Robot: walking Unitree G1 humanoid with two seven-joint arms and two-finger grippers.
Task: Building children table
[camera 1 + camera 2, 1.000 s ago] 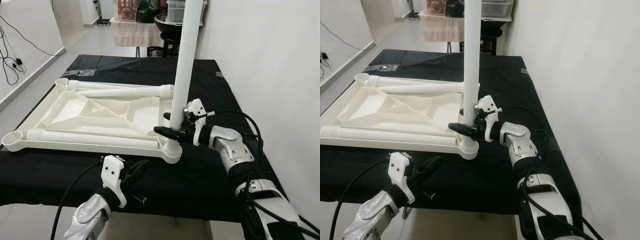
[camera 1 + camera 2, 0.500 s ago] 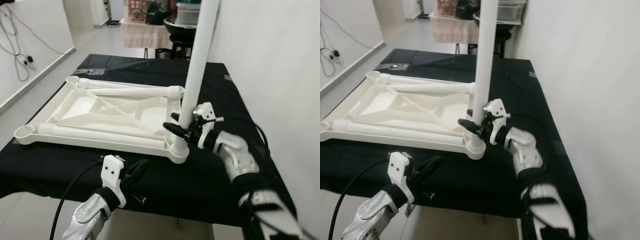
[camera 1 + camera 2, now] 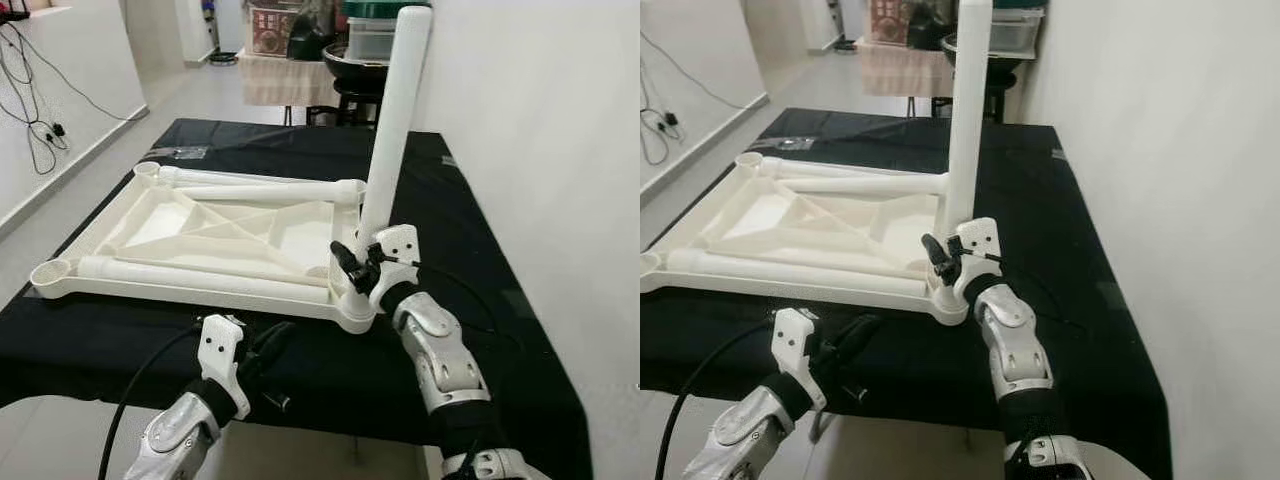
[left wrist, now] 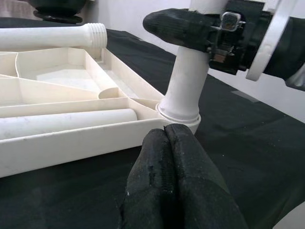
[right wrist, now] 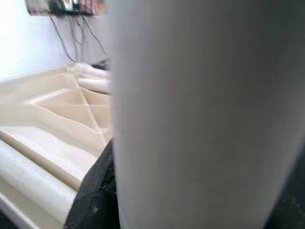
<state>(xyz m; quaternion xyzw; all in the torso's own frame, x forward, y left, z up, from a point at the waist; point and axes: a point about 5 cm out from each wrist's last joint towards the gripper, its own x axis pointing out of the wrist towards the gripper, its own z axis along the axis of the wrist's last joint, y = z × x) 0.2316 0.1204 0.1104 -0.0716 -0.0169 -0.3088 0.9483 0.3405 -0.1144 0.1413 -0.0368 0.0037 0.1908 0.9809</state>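
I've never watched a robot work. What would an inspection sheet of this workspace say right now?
Surface: black-covered table beside a white wall.
Job's things: white tabletop lying upside down; one leg standing in its near right corner socket; loose legs lying inside the tabletop.
Clutter: small shiny wrapper at the far left edge.
Grippers: right gripper clamped on the upright leg near its base; left gripper shut, empty, at the table's near edge.
Cables: black cable along the left arm; wall cables at far left.
Surroundings: stool and storage boxes beyond the table.
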